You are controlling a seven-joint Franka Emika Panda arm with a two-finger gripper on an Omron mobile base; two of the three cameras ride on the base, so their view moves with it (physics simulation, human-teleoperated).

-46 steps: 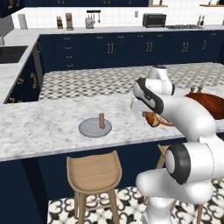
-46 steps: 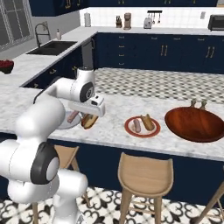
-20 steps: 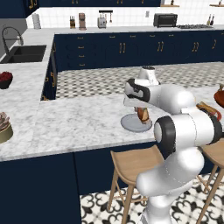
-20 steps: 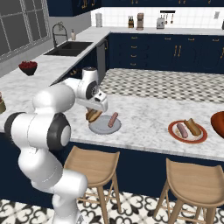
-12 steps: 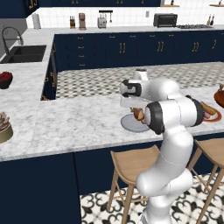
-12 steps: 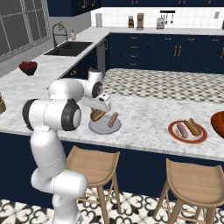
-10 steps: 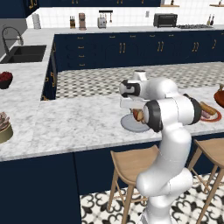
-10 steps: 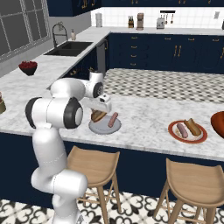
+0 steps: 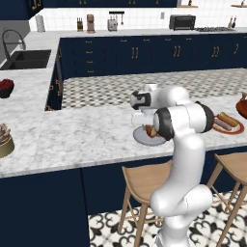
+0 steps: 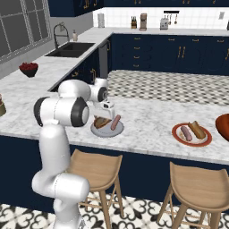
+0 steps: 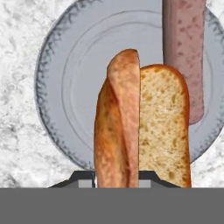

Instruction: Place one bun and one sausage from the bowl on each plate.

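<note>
Holding bun (image 11: 142,131) over grey plate (image 11: 61,87)

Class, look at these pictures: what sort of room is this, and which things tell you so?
Most likely a home kitchen: a sink with a tap, a toaster oven on the back counter, and wooden bar stools at a marble counter.

You have two plates on the marble counter: one grey plate (image 10: 107,130) near the front edge and one red-rimmed plate (image 10: 192,134) further along toward the right end. Count two buns, one split bun (image 11: 142,127) over the grey plate and one bun (image 10: 197,129) on the red-rimmed plate, and two sausages, one sausage (image 10: 116,122) on the grey plate and one sausage (image 10: 185,133) on the red-rimmed one. You also have one reddish-brown bowl (image 10: 223,126) at the counter's right end, one dark bowl of red fruit (image 10: 28,69) and one small tan bowl (image 9: 5,144) at the left, and two wooden stools (image 10: 97,166) along the front.
</note>
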